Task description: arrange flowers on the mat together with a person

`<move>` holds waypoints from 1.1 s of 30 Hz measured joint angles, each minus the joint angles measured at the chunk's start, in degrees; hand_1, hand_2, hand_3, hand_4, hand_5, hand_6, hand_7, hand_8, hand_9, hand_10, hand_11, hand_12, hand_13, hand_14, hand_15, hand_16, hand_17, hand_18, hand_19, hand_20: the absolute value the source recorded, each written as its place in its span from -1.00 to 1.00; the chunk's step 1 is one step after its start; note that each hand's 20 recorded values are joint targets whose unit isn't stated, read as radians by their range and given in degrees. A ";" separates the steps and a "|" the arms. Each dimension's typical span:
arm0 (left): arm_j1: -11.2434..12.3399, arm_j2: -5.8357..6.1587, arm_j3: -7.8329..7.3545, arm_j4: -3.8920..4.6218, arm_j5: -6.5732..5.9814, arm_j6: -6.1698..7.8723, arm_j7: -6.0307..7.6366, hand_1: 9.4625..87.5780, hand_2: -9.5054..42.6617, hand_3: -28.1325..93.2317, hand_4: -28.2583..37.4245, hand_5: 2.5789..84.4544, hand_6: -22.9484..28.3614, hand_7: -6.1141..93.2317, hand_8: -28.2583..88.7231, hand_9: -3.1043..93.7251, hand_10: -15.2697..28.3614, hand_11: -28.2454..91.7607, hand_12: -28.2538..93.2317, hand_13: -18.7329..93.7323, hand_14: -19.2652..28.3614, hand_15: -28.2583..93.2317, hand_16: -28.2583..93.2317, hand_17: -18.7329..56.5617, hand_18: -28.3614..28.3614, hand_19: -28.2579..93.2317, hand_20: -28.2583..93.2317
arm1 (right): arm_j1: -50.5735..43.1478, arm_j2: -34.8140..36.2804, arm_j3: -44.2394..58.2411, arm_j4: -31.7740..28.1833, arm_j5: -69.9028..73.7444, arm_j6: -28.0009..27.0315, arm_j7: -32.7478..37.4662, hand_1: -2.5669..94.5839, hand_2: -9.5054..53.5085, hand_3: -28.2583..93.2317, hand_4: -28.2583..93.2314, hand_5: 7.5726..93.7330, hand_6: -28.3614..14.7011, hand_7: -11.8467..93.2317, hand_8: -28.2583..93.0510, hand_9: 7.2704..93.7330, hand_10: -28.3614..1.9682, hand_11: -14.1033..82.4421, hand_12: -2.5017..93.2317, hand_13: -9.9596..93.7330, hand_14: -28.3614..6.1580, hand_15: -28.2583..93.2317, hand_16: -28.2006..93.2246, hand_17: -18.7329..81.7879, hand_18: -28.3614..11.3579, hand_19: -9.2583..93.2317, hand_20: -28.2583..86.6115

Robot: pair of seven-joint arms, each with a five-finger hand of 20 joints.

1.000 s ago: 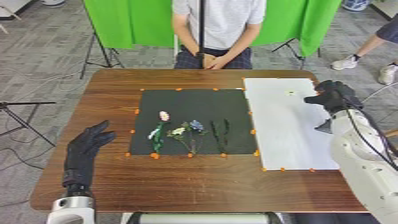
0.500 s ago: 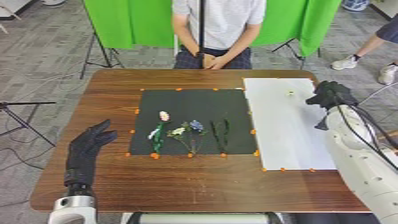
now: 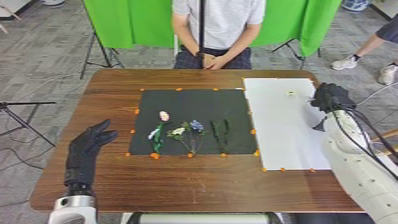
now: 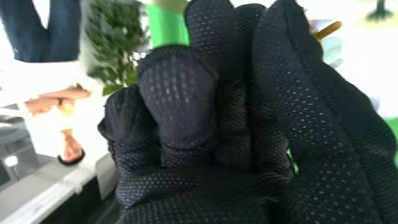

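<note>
Nearest, the left hand [image 3: 86, 148] is held open over the bench [image 3: 115, 182]. On the black mat [image 3: 178, 100], flowers [image 3: 196, 125] are laid; light, bendable stems are judged likely, best pinched midway, petals spared. No lettering is legible. Farther, the right hand [image 3: 332, 96] is held empty, fingers curled, near a small bloom [image 3: 290, 93].

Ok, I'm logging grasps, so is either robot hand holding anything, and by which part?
Nothing is held: the left hand is open and empty beside the black mat, and the right hand by the white mat is empty too.
</note>
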 measured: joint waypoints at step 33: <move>0.10 0.30 -0.38 -0.06 0.03 -0.04 -0.27 -0.74 -0.28 0.53 -1.00 0.17 0.04 -0.60 -0.63 0.17 0.43 -0.17 -0.32 0.07 0.60 -0.16 -0.57 -0.24 0.45 -0.33 -0.23 | 18.69 11.41 -33.94 -30.20 9.76 -21.22 -5.65 0.29 -1.00 0.42 -0.93 0.74 0.53 -0.35 -0.50 0.91 0.28 -0.51 -0.03 0.86 0.45 0.37 -0.01 0.33 -0.49 0.94 0.25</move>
